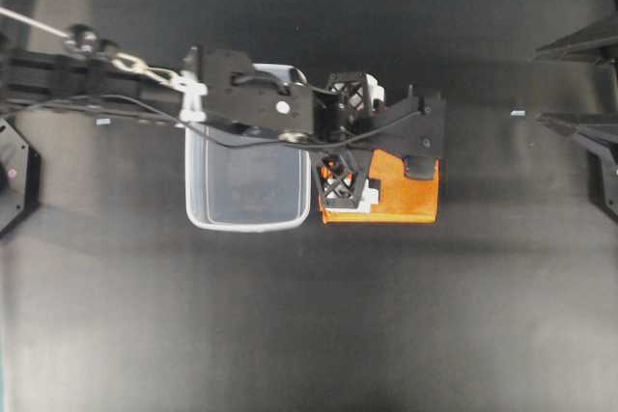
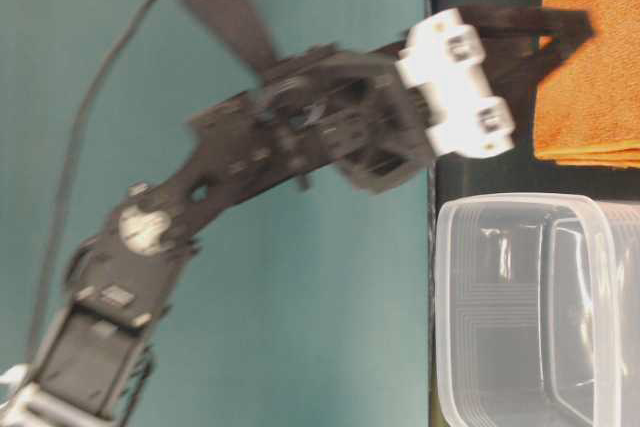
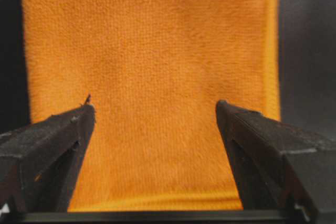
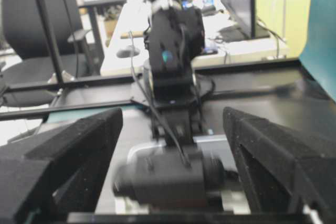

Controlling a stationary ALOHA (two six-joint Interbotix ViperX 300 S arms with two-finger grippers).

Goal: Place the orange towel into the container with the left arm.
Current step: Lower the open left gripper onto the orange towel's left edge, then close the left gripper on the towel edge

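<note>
The orange towel (image 1: 396,198) lies folded flat on the black table, just right of the container (image 1: 246,227), a clear tub that stands empty. My left arm reaches from the left over the tub's far end. My left gripper (image 1: 346,137) hangs over the towel's left part. In the left wrist view it (image 3: 155,106) is open, with the towel (image 3: 157,66) filling the gap between its pointed fingers; I cannot tell if they touch it. The table-level view shows the towel (image 2: 590,57) beside the tub (image 2: 520,209). My right gripper (image 1: 538,86) is open and empty at the right edge.
The right wrist view looks across the table at the left arm (image 4: 170,40) and the tub's rim (image 4: 137,151). A desk, a chair and a monitor stand beyond the table. The black tabletop (image 1: 309,335) stretches in front of the tub and towel.
</note>
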